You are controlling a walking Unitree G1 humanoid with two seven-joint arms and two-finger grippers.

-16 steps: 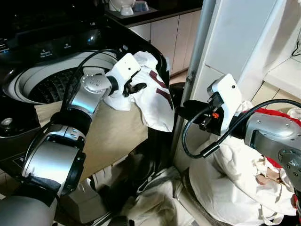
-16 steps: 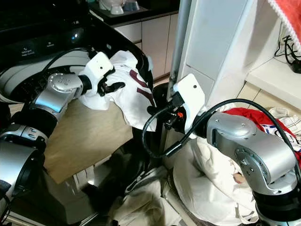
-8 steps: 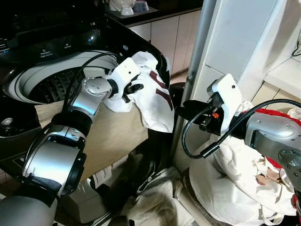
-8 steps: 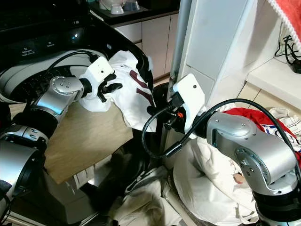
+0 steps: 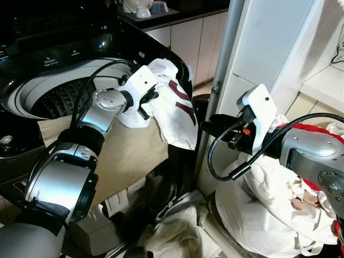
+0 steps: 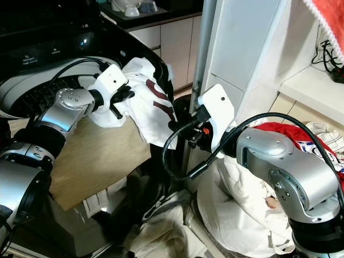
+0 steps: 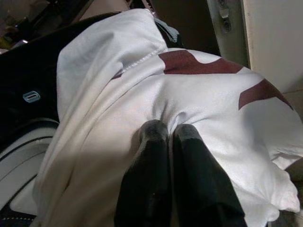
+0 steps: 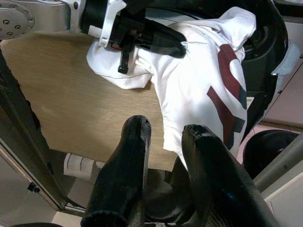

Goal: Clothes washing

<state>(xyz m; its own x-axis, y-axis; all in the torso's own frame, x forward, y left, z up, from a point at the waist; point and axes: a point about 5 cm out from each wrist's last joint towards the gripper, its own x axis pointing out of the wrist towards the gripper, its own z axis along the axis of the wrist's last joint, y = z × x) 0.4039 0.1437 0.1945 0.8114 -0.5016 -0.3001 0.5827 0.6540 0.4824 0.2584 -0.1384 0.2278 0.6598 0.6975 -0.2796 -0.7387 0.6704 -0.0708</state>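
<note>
At far left the washing machine (image 5: 32, 91) stands with its drum exposed. The left hand (image 5: 151, 97) pinches a white shirt with maroon marks (image 5: 174, 110), which drapes over the machine's right rim. Right of it, the right hand (image 8: 163, 137) hovers with fingers parted, above a white laundry heap (image 5: 263, 209) on the floor.

Left gripper (image 5: 151, 99) fingers pinching white shirt (image 5: 174, 110) over washer rim (image 5: 32, 88)
</note>
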